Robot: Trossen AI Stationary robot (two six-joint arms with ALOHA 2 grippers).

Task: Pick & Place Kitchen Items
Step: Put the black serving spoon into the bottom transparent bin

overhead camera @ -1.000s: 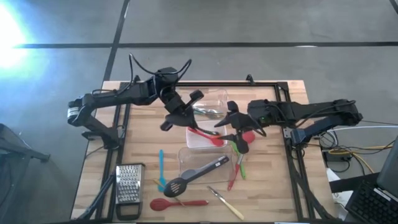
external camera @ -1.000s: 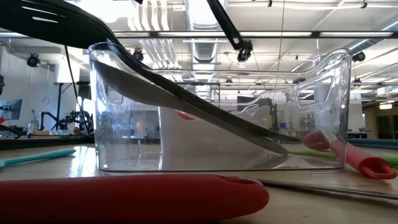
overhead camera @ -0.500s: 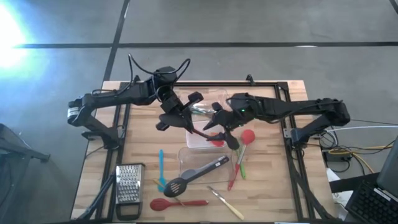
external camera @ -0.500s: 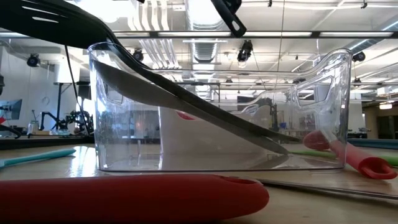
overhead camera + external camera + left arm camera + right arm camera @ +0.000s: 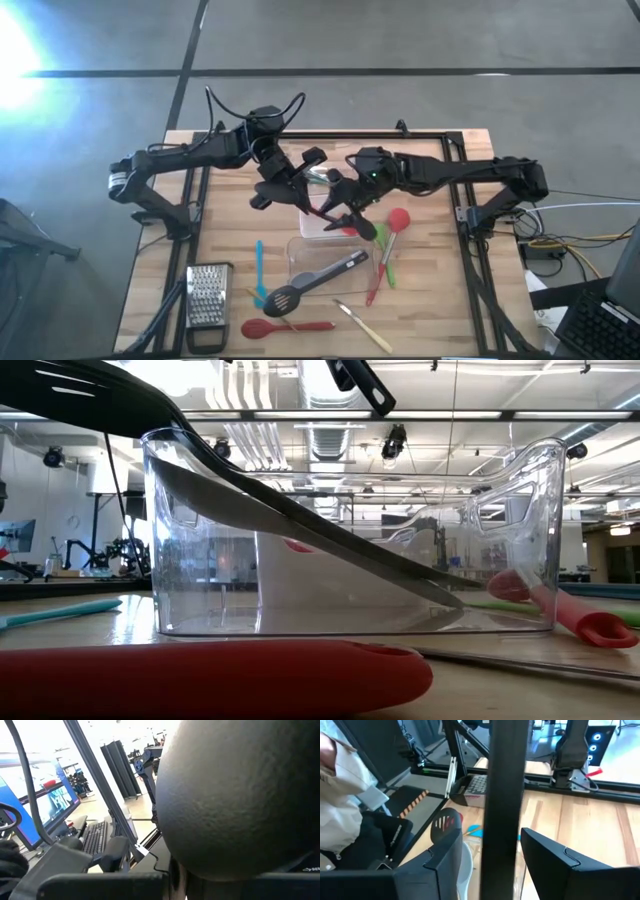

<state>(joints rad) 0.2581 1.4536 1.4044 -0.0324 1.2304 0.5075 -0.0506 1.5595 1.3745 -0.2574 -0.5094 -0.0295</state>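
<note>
- black long-handled utensil [image 5: 507,795]: off the desk [image 5: 430,300], hanging slantwise in the air above the clear tub [image 5: 309,229] in the middle. Its head is up at the left claw and its handle runs down toward the right arm.
- left claw [image 5: 288,185]: clamped, and by the high view it seems to be holding that utensil close to its head. Left wrist view is filled by a dark rounded shape, so no help there.
- right claw [image 5: 343,200]: a second ago it was further out, near the red spoon [image 5: 398,218]. It has since swung in toward the left claw.
- right claw now straddles the black handle. Its fingers are spread either side, with a gap showing on one side, so it is not yet gripping.
- low view: a dark tip at the top edge has shifted a little. Tub and utensils in front have not moved.
- meaning: looks like an arm-to-arm handover being set up. Next is probably the right claw closing, then the left letting go.
- risk: the utensil could slip or swing if the left lets go early.
- remaining: slotted spoon [image 5: 300,285], teal tool [image 5: 259,262] and others are on the desk, so the task is far from finished.
</note>
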